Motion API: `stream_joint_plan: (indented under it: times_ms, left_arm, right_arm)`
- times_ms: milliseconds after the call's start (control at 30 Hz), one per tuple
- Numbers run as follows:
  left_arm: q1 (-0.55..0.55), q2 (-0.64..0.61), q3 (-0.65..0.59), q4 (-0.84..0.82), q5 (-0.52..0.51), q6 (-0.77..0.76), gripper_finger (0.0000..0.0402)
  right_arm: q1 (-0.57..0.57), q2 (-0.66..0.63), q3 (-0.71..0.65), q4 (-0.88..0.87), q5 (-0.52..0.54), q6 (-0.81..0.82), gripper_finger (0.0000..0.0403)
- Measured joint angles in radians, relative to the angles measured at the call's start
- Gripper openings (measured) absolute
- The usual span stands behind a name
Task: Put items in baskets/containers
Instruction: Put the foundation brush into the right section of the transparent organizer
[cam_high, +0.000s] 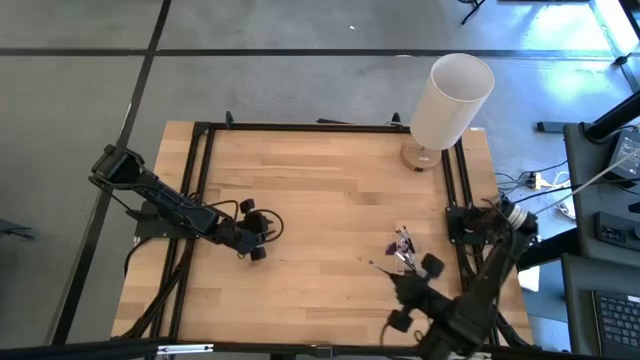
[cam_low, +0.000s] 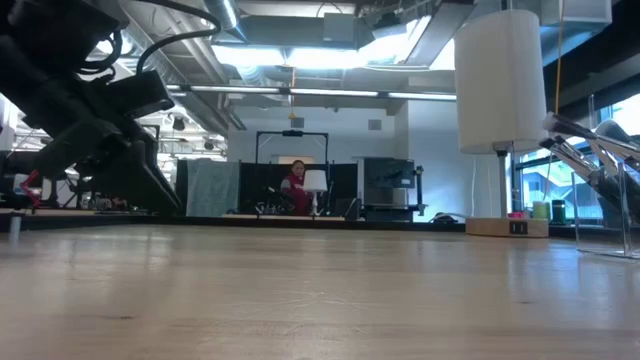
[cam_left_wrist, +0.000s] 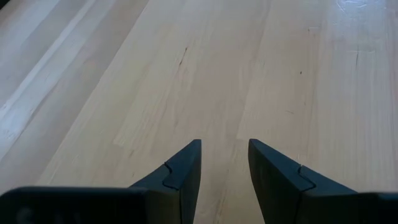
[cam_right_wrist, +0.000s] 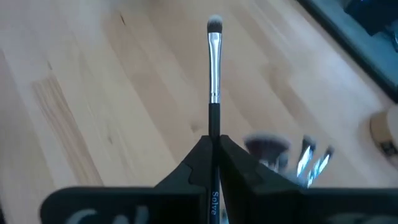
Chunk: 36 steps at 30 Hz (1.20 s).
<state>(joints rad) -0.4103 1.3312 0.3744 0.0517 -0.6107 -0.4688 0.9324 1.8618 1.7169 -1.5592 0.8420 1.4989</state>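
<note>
A thin makeup brush (cam_right_wrist: 214, 68) with a black handle, silver ferrule and dark bristle tip sticks out ahead of my right gripper (cam_right_wrist: 213, 140), which is shut on it above the table's near right part (cam_high: 405, 288). A small bunch of several more brushes (cam_high: 402, 243) leans in a clear container just beyond it and shows blurred in the right wrist view (cam_right_wrist: 292, 155). My left gripper (cam_left_wrist: 224, 155) stands open over bare wood at the table's left (cam_high: 262, 240). The container is in view at the right edge of the low view. My right gripper pinches the brush's black handle (cam_right_wrist: 214, 124) between its two fingers. The brush runs along the fingers. Its ferrule and bristle tip (cam_right_wrist: 214, 25) point forward beyond the fingertips. It is lifted clear of the table.
A tall white cylinder on a round wooden base (cam_high: 450, 100) stands at the table's far right corner and rises at the right of the low view (cam_low: 500, 80). Bare wood stretches across the table's middle (cam_high: 320, 200). A black frame rail (cam_high: 300, 127) runs along the far edge.
</note>
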Motion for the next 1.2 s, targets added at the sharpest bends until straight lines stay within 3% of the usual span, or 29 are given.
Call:
stream_joint_plan:
  times_ms: [167, 500, 933, 1067, 1200]
  left_arm:
    - [0.002, 0.0, 0.0, 0.001, -0.002, 0.0, 0.0127]
    - [0.002, 0.0, 0.0, 0.004, -0.034, -0.001, 0.0127]
    - [0.002, 0.0, 0.0, 0.004, -0.035, -0.008, 0.0127]
    - [0.002, 0.0, 0.0, 0.004, -0.029, -0.008, 0.0127]
    - [0.002, 0.0, 0.0, 0.003, -0.027, -0.008, 0.0127]
  right_arm:
    - [0.101, -0.068, -0.215, 0.097, 0.015, 0.127, 0.0026]
    - [0.175, -0.081, -0.487, 0.457, 0.068, 0.143, 0.0028]
    - [0.184, -0.135, -0.519, 0.44, 0.191, 0.078, 0.0029]
    - [0.187, -0.145, -0.52, 0.369, 0.193, 0.077, 0.0029]
    - [0.196, -0.145, -0.56, 0.403, 0.19, 0.087, 0.0029]
